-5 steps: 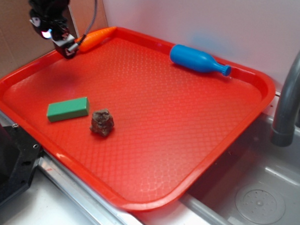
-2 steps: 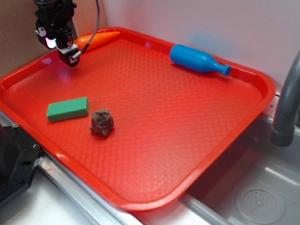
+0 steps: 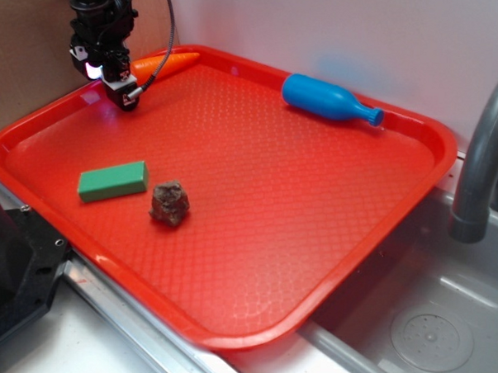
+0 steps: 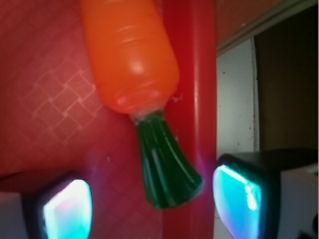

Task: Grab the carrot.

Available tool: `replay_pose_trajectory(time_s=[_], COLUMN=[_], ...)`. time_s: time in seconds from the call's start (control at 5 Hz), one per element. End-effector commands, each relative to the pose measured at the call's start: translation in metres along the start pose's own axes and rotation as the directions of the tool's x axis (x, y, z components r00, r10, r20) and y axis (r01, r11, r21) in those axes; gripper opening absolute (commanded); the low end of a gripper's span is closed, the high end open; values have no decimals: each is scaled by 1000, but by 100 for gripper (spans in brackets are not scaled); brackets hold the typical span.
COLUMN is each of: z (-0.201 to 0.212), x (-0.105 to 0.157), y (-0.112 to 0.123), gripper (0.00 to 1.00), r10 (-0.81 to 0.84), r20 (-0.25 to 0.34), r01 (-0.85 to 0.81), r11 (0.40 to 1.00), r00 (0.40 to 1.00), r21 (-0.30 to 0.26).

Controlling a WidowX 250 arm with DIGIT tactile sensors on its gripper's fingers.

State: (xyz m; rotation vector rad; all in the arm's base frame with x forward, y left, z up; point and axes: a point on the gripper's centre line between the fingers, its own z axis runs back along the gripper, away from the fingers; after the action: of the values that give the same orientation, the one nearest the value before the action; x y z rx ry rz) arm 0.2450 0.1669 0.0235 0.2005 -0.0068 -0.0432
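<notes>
we see a kitchen counter: a grey faucet (image 3: 482, 155) and steel sink (image 3: 425, 326) sit just beside the red tray (image 3: 255, 228).

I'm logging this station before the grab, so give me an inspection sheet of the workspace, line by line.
Surface: red tray with a textured floor and raised rim, set beside a sink.
Job's things: carrot lies along the tray's far left rim, green stub pointing toward the gripper; not gripped.
Clutter: blue bottle on its side at the far edge; green block and a brown lump near the left front, right next to each other.
Grippers: gripper open, fingers either side of the stub's end, one outside the rim.
Cables: black cable runs up from the gripper.
Surroundings: grey faucet, sink drain, cardboard behind the arm.
</notes>
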Motion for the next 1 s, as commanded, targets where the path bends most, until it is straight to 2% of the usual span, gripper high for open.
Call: replay_pose_trajectory(time_s=[0.0, 0.2, 0.4, 0.6, 0.8], z=[13, 10, 1, -5, -17], x=[23, 30, 37, 41, 41], y=[-29, -40, -39, -34, -28], gripper=[100, 100, 100, 100, 100], r10=[-123, -154, -153, -148, -126], r20=[38, 59, 77, 77, 90], r01=[122, 153, 156, 151, 134], r11=[992, 988, 987, 988, 987], r00=[992, 986, 985, 986, 988], r21=[22, 11, -32, -39, -91])
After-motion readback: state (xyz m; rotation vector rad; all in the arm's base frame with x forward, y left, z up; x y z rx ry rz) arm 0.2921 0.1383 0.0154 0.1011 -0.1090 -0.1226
